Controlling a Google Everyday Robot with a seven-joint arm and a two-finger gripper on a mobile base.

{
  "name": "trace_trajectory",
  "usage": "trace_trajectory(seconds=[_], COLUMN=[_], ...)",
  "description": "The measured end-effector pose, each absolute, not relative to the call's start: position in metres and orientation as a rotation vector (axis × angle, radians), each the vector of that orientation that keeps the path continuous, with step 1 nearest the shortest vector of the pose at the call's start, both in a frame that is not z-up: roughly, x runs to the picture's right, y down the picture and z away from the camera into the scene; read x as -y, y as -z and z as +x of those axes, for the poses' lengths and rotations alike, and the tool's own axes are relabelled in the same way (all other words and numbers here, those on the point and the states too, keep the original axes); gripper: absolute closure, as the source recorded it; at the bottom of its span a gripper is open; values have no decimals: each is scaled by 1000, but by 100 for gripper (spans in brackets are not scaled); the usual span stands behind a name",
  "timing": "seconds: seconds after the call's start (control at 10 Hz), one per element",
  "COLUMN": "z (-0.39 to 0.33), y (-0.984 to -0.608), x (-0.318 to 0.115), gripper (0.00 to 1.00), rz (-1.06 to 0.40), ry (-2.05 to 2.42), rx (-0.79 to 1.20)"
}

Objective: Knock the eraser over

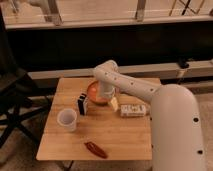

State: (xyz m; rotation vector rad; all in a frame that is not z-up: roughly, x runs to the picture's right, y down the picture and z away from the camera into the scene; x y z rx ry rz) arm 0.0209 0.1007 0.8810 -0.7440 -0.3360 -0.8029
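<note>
The eraser [82,103], a small black block with a white face, stands upright on the wooden table [120,135], left of centre. My gripper [104,95] hangs down from the white arm [130,85] over an orange bowl [95,93], just right of the eraser and a little behind it. There is a small gap between the gripper and the eraser. The arm covers part of the bowl.
A white cup [67,119] stands front-left of the eraser. A white labelled bottle [133,110] lies on its side to the right, with my gripper's yellowish finger [114,104] beside it. A red-brown object [95,149] lies near the front edge. A black chair [15,100] stands to the left.
</note>
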Motion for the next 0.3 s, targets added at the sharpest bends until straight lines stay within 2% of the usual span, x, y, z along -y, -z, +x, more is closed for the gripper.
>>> trace_trajectory(seconds=[0.3], z=[19], y=[-882], x=[-99], gripper=[20], rz=[-746], ry=[815], rx=[341])
